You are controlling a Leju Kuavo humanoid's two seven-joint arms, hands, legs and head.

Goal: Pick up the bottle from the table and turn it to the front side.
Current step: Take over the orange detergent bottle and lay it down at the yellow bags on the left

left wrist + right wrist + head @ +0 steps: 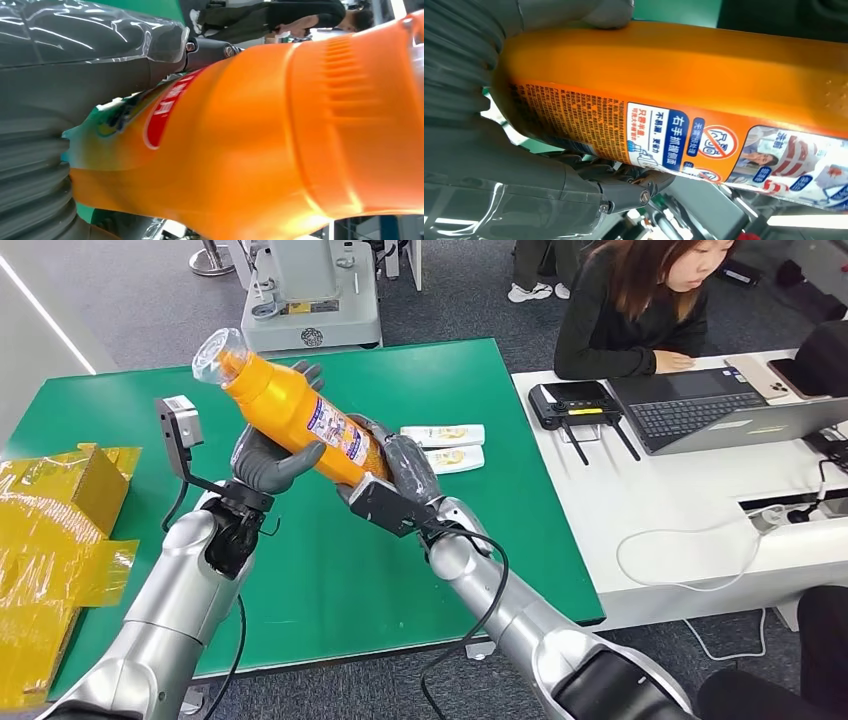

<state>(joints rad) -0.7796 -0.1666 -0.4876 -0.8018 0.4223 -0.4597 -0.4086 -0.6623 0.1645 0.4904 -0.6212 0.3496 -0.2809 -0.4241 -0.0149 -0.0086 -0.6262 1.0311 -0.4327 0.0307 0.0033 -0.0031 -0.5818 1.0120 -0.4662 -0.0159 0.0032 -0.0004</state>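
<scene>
An orange bottle (290,412) with a clear cap and a printed label is held tilted in the air above the green table (330,570), cap end toward the far left. My left hand (272,460) grips its middle from below. My right hand (395,472) holds its lower end. The left wrist view has the bottle (260,145) close up, its red and green label beside the grey thumb (75,85). In the right wrist view the bottle (684,95) lies across the palm with its back label of small text facing the camera and dark fingers (624,187) wrapping under it.
Two small white packets (445,446) lie on the green table behind my right hand. Yellow cardboard boxes (55,530) sit at the table's left edge. A white desk (700,490) to the right carries a laptop, a router and cables; a person sits behind it.
</scene>
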